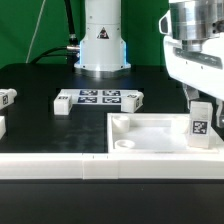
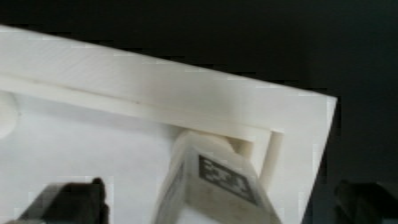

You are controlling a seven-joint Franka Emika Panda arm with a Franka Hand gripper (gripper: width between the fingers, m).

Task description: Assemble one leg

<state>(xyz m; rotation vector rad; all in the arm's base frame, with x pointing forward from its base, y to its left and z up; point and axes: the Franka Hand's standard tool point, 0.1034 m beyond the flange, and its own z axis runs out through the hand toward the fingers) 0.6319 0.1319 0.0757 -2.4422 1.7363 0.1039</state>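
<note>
One leg (image 1: pixel 200 122) stood at the tray's (image 1: pixel 150 143) corner — the gripper (image 1: pixel 200 98) open around it, seating apparently unfinished — other legs lay untouched.

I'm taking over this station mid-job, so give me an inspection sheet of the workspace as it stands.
Surface: black table, no spills seen.
Job's things: one leg between the gripper fingers, upright over the tray corner; three loose legs on the table.
Clutter: marker board only.
Grippers: open around the leg.
Cables: black cables behind the robot base.
Surroundings: green backdrop.
</note>
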